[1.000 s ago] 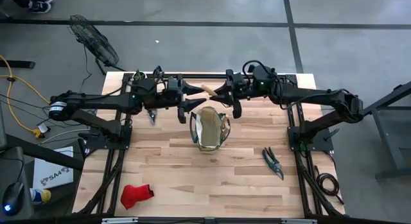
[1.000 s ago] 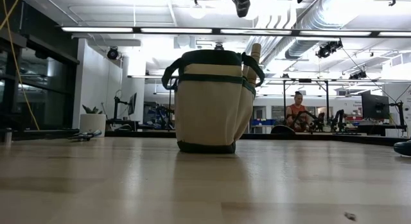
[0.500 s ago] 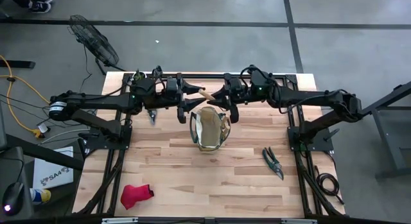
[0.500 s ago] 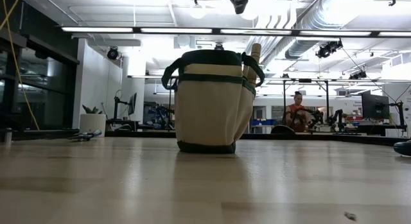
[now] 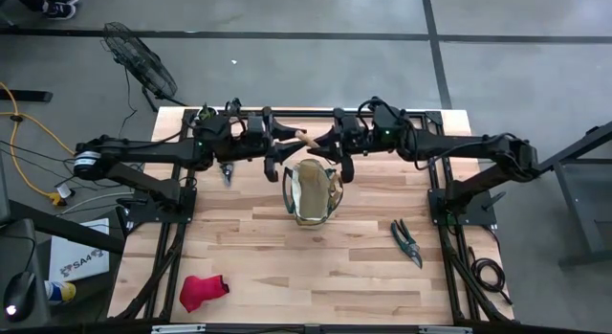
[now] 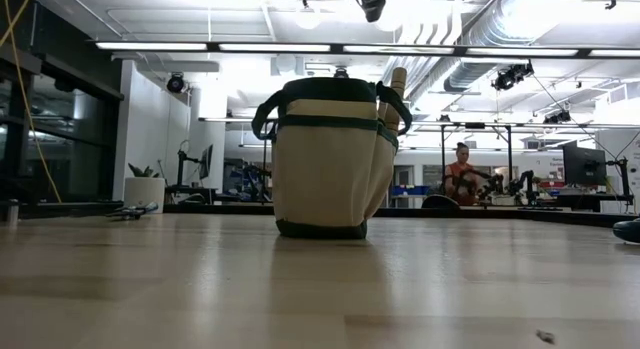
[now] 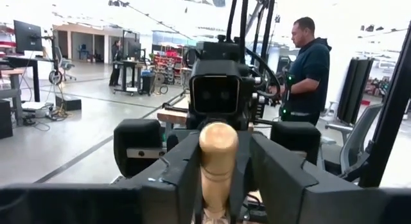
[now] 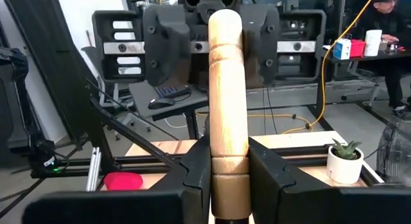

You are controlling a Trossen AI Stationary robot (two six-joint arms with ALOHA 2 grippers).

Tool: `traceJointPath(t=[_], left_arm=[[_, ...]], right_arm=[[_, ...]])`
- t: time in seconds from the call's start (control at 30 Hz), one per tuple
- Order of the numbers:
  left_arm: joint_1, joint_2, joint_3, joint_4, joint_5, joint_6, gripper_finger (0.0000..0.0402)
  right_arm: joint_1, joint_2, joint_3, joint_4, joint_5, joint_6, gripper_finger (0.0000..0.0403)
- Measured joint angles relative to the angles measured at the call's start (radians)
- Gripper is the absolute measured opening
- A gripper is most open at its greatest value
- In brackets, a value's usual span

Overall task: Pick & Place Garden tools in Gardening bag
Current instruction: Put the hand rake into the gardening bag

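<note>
A crumpled red fabric glove [image 5: 203, 291] lies at the near left of the pale wooden slatted tabletop [image 5: 316, 267], well apart from everything else. Farther in and to the right, a pair of dark-green-handled pruning shears [image 5: 407, 241] rests flat on the boards.

Near the middle of the tabletop stands the small tan canvas gardening bag with dark green trim and loop handles [image 5: 311, 192], upright with its mouth open. In the low view the bag [image 6: 330, 159] shows a pale wooden handle [image 6: 396, 89] sticking up out of its right side.

Just beyond the bag, both dark arms reach toward each other from the sides, above the bag's far rim. Between them sits a light wooden tool handle [image 5: 304, 137], tilted. The right end effector [image 8: 229, 166] has its two dark fingers pressed against both sides of this rounded wooden handle [image 8: 227, 108], gripping it. The left end effector [image 7: 218, 176] has its fingers set on either side of the same handle's rounded end [image 7: 218, 161]; whether they press on the wood or stand just off it cannot be told.

To the left of the bag, under the left arm, a second small metal tool [image 5: 227, 171] lies on the boards. At the far left corner of the tabletop stands a small white pot with a green plant [image 8: 345, 161].

In the room beyond, a person in a dark top [image 7: 309, 60] stands among workbenches, and another person [image 6: 463, 169] sits at a distant bench.
</note>
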Motion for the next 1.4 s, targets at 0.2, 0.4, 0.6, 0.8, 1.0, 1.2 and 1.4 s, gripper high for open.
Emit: traceJointPath(t=[0.2,0.4,0.6,0.8,1.0,1.2,1.4], left_arm=[[0.0,0.013,0.0,0.007,0.002,-0.002,0.0097],[0.0,0.016,-0.001,0.007,0.015,0.0,0.0074],[0.0,0.015,-0.001,0.008,0.023,0.0,0.0062],[0.0,0.015,-0.001,0.005,0.023,0.001,0.0062],[-0.001,0.012,-0.001,-0.021,0.007,0.027,0.0062],[0.0,-0.022,0.011,-0.163,-0.032,0.029,0.0062],[0.0,-0.083,0.051,-0.399,-0.058,0.054,0.0062]], right_arm=[[0.008,0.011,0.0,0.009,0.006,0.003,0.0056],[0.007,0.011,0.0,0.012,0.002,0.003,0.0056],[0.007,0.011,0.0,0.011,0.001,0.003,0.0056],[0.006,0.011,0.0,0.004,-0.028,0.012,0.0059],[0.003,0.006,0.0,-0.044,-0.045,0.071,0.0172],[0.003,-0.033,0.0,-0.157,-0.048,0.083,0.0227],[0.003,-0.103,0.0,-0.276,-0.048,0.08,0.023]])
